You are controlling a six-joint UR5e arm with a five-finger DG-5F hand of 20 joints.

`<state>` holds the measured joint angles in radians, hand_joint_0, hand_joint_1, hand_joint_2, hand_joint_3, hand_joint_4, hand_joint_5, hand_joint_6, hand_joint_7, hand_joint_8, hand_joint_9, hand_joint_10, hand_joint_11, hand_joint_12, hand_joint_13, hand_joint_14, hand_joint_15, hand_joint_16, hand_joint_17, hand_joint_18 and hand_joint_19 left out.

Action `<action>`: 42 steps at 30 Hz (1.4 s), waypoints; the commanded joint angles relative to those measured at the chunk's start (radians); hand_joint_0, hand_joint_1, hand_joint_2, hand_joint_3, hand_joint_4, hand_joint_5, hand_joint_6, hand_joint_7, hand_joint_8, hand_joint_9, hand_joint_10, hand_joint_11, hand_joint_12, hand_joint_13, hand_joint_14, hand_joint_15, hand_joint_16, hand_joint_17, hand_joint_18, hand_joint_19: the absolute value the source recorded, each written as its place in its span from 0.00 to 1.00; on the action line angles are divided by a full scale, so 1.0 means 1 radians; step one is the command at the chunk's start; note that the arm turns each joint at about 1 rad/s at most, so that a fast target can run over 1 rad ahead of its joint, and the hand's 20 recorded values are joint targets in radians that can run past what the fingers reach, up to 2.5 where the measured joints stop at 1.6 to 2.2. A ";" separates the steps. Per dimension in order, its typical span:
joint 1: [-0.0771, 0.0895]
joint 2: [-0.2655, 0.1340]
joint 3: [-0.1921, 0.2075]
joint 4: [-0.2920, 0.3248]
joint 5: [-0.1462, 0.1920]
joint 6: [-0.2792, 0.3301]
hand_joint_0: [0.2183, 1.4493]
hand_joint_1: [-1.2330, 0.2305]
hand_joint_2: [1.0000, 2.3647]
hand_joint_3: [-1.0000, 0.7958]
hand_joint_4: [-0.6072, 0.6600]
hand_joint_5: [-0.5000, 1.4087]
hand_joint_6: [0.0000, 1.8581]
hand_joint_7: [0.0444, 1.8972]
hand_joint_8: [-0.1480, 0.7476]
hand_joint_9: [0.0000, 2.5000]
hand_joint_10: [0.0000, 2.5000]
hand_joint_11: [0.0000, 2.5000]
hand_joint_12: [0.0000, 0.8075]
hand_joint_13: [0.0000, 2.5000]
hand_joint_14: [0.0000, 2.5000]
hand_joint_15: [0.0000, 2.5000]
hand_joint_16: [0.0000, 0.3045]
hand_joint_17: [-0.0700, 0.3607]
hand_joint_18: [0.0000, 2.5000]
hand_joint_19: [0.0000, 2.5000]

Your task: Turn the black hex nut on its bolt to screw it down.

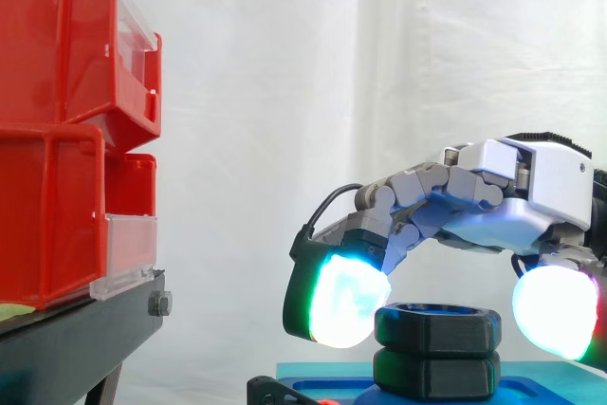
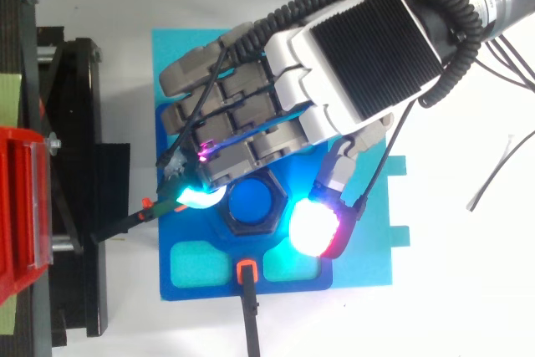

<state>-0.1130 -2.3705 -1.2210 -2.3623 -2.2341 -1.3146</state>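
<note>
Your tally: red bin [image 1: 52, 54], 2 stacked; black hex nut [image 1: 436, 327], 2 stacked; bolt [image 2: 252, 201], 1; blue base [image 2: 205, 236], 1; hand [image 1: 512, 206], 1.

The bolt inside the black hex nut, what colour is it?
The bolt is blue, best seen in the top view.

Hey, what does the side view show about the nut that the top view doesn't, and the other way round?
Side view: the black hex nut sits stacked on a second black hex piece, raised above the base. Top view: what looks like the blue bolt end in the nut's centre, plus the blue plate and an orange-tipped clamp. Both: the hand arched over the nut, and the red bins.
</note>
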 commanded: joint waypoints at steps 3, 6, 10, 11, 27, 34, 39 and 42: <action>-0.020 0.000 0.000 0.000 -0.021 0.000 0.11 0.58 0.00 0.28 0.63 0.17 0.37 0.43 0.44 0.27 0.00 0.15 0.39 0.26 0.00 0.13 0.14 0.39 0.16 0.13; -0.030 0.000 0.000 0.000 -0.030 0.000 0.11 0.58 0.00 0.28 0.63 0.17 0.37 0.43 0.44 0.27 0.00 0.15 0.39 0.26 0.01 0.13 0.14 0.39 0.16 0.13; -0.039 -0.001 0.000 0.006 -0.035 0.000 0.11 0.58 0.00 0.28 0.63 0.17 0.37 0.43 0.44 0.27 0.00 0.15 0.38 0.25 0.00 0.13 0.14 0.39 0.16 0.13; -0.040 0.000 0.000 0.006 -0.033 0.000 0.11 0.58 0.00 0.28 0.63 0.17 0.37 0.43 0.44 0.27 0.00 0.15 0.39 0.25 0.01 0.13 0.14 0.39 0.16 0.13; -0.045 0.000 0.006 0.063 -0.048 0.032 0.11 0.59 0.00 0.28 0.63 0.17 0.37 0.43 0.44 0.27 0.00 0.15 0.38 0.25 0.00 0.13 0.14 0.39 0.16 0.13; -0.013 0.000 0.009 0.074 -0.038 0.046 0.11 0.57 0.00 0.28 0.63 0.17 0.35 0.46 0.44 0.27 0.00 0.15 0.39 0.25 0.01 0.13 0.14 0.39 0.16 0.12; 0.013 -0.001 0.009 0.074 -0.009 0.046 0.10 0.56 0.00 0.28 0.63 0.17 0.34 0.48 0.44 0.27 0.00 0.15 0.39 0.25 0.00 0.13 0.14 0.39 0.16 0.12; 0.030 0.000 0.009 0.069 0.007 0.041 0.10 0.56 0.00 0.28 0.64 0.17 0.33 0.49 0.44 0.27 0.00 0.15 0.39 0.25 0.00 0.13 0.14 0.39 0.16 0.12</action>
<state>-0.0989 -2.3702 -1.2119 -2.2900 -2.2427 -1.2692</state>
